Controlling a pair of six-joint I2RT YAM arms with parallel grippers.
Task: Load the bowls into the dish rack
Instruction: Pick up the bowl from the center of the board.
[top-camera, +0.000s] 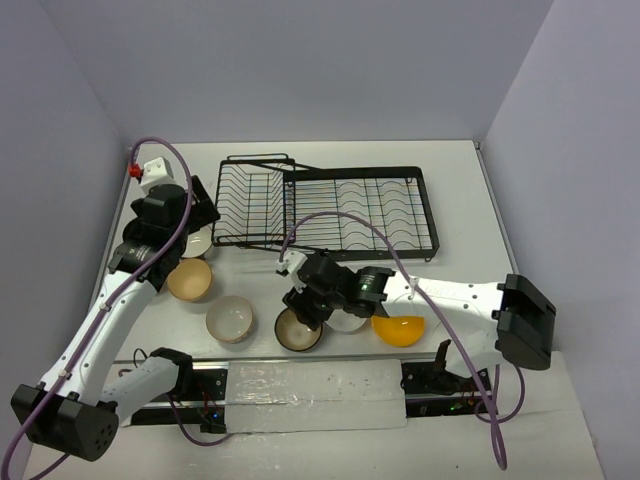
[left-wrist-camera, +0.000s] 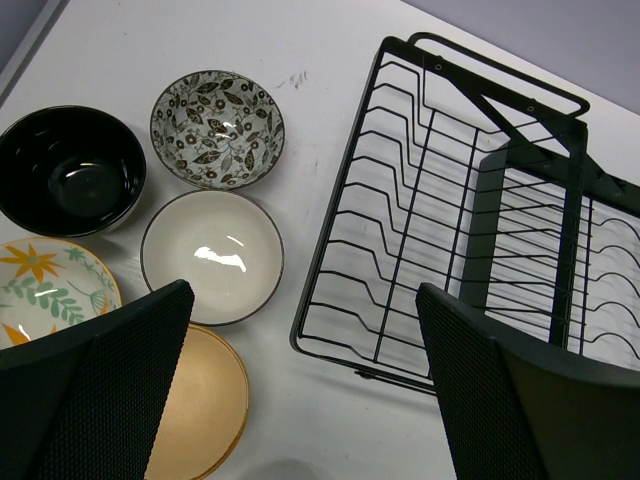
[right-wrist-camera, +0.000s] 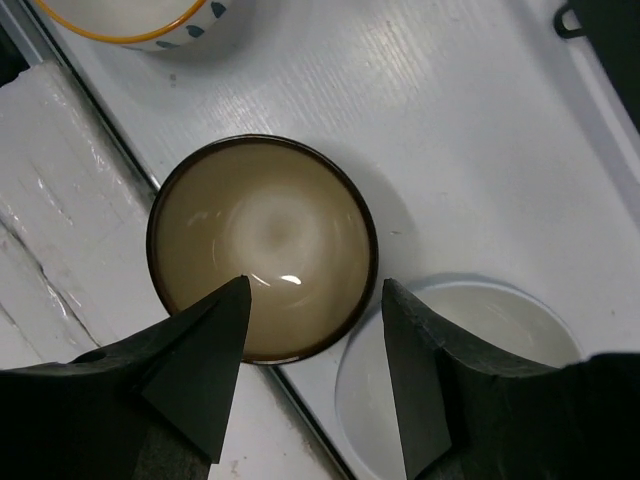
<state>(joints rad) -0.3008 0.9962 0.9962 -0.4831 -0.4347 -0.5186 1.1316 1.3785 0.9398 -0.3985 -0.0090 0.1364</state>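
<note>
- Right now my left gripper (left-wrist-camera: 300, 300) hangs above the table (left-wrist-camera: 330, 60) with its jaws spread wide and nothing between them. Below it I see the left end of the dish rack (left-wrist-camera: 450, 200) and a cluster of bowls.
- That cluster is a black bowl (left-wrist-camera: 70, 170), a leaf-patterned bowl (left-wrist-camera: 217, 128), a white bowl with a dark rim (left-wrist-camera: 212, 255), a flower-painted bowl (left-wrist-camera: 45, 285) and a tan bowl (left-wrist-camera: 205, 415). All stand upright on the table, just beside the rack's left end.
- My right gripper (right-wrist-camera: 315, 290) sits low over a brown-rimmed bowl (right-wrist-camera: 262, 245) with its jaws partly apart. One finger is over the bowl's inside and the other is outside its rim. I cannot tell whether either finger touches it.
- That bowl stands upright on the table, right against a white strip (right-wrist-camera: 60, 230) along the near edge.
- Just beside it is a plain white bowl (right-wrist-camera: 470, 370), and an orange-rimmed bowl (right-wrist-camera: 140, 20) shows at the top edge of the wrist view.
- From the top camera, an orange-yellow bowl (top-camera: 398, 328) rests on the table under the right forearm.
- The dish rack stands at the back of the table, well apart from the front bowls.
</note>
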